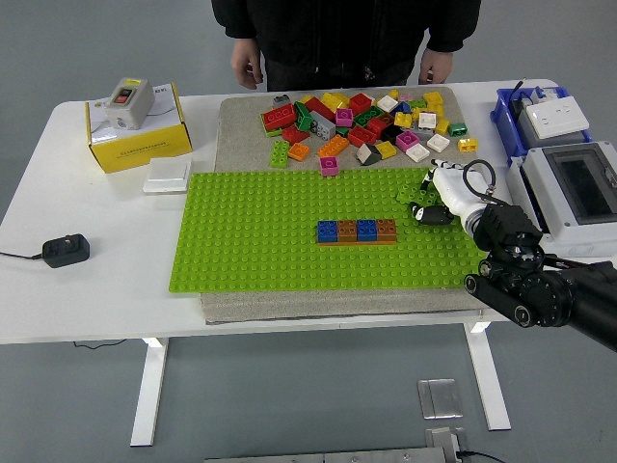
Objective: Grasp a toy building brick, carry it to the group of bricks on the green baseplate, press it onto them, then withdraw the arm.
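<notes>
A row of blue and brown bricks (357, 231) is pressed onto the middle of the green baseplate (251, 241). My right hand (426, 200), white with dark fingertips, hovers over the baseplate's right end, to the right of that row and apart from it. Its fingers are empty and just beside a small green brick (413, 191), which is partly hidden by them. A pile of loose coloured bricks (366, 121) lies on the grey mat beyond the baseplate. My left arm is out of view.
A person stands at the far edge, with both hands (246, 69) hanging down and off the table. A yellow box (137, 135), a white switch plate (167, 177) and a black plug (65, 251) lie left. A blue bin (545, 116) and a grey enclosure (576, 188) stand right.
</notes>
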`<state>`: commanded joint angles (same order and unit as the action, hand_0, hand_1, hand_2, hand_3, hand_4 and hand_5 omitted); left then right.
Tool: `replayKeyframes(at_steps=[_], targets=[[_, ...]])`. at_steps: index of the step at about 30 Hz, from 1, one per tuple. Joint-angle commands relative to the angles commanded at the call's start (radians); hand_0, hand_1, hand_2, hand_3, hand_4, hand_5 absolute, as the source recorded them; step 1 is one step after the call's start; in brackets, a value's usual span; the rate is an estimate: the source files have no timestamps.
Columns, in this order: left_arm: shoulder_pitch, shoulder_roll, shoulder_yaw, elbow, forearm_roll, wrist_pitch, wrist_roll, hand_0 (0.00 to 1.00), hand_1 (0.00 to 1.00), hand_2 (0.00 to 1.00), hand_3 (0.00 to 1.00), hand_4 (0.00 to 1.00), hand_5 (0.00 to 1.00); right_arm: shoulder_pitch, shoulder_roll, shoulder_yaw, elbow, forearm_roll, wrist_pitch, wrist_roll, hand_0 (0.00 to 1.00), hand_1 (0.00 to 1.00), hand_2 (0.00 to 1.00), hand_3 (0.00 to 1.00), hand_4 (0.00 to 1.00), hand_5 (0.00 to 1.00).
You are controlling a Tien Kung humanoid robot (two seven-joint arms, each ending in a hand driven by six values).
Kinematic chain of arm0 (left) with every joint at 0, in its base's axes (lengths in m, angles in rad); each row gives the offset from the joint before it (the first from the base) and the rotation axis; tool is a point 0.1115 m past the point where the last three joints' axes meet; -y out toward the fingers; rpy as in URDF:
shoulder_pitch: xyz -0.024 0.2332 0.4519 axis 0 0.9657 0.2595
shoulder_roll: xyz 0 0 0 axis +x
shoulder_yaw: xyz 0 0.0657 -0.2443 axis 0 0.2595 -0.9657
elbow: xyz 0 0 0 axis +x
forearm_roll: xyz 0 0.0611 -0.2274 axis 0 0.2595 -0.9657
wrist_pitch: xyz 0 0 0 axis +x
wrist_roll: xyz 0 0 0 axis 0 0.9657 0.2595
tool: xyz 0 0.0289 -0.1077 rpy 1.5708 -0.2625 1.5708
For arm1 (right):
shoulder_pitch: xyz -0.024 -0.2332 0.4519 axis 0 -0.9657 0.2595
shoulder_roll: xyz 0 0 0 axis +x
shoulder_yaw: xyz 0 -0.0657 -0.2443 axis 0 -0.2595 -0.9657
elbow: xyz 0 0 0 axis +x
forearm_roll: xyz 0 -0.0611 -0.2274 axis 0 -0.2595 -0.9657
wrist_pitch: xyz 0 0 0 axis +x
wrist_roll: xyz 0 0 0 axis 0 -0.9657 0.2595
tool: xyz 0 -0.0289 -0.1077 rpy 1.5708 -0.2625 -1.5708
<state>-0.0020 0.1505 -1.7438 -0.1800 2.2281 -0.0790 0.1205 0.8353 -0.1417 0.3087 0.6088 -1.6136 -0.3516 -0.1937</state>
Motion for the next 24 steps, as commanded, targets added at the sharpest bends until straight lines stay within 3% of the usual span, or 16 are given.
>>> replayKeyframes(at_steps=[14,24], targets=[[0.004,-0.001,0.003,0.0,-0.005,0.001,0.001,0.661,0.631,0.599,0.722,0.316,0.756,0.003,-0.018,-0.001,0.032,-0.009,0.002,-0.007,0.969,0.99,0.992,0.441,0.38,0.283],[0.009,0.0,-0.006,0.0,0.002,-0.001,0.003,0.66,0.631,0.599,0.724,0.314,0.761,0.003,-0.065,0.011,0.187,-0.063,-0.008,-0.033,0.962,0.984,0.988,0.439,0.387,0.286]])
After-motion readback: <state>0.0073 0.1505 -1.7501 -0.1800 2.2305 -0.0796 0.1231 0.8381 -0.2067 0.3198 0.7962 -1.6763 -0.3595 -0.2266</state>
